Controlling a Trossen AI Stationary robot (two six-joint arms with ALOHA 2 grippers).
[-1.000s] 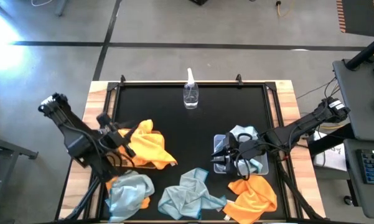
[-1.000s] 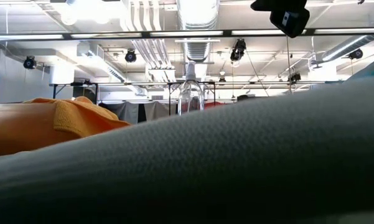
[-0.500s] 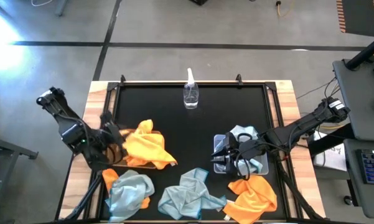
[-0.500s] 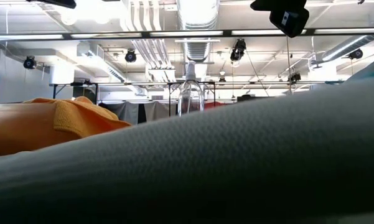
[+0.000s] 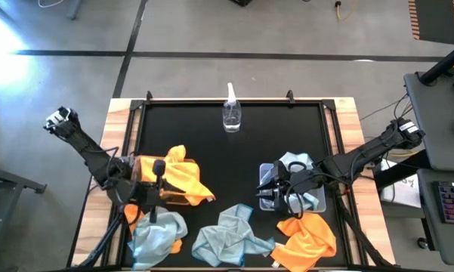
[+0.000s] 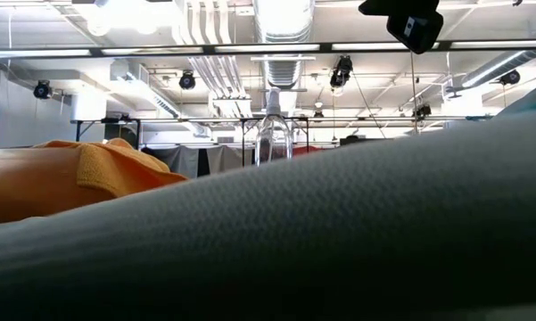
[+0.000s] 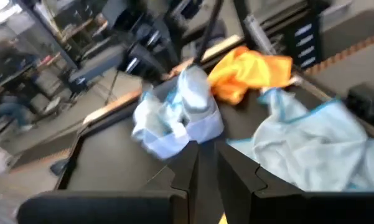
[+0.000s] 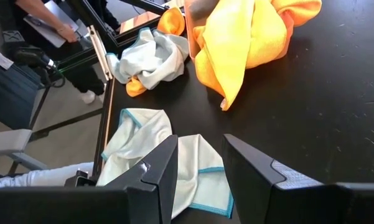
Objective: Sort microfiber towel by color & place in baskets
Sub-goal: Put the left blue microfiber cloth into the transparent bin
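Left end effector (image 5: 157,168), fingers nearly closed and empty, hovers over the orange towel (image 5: 183,175) in the tan basket (image 5: 145,162); the blue-grey towel (image 5: 157,233) lies just nearer. Right end effector (image 5: 270,186), open, waits over the clear basket (image 5: 267,172).

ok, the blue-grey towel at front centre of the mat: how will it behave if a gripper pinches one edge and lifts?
The blue-grey towel lies crumpled in soft folds, so it probably hangs limp and unfurls rather than holding its shape. It looks thin and light, so weight shouldn't matter. One corner lies close to the orange towel, which might drag along. The spray bottle stands well clear.
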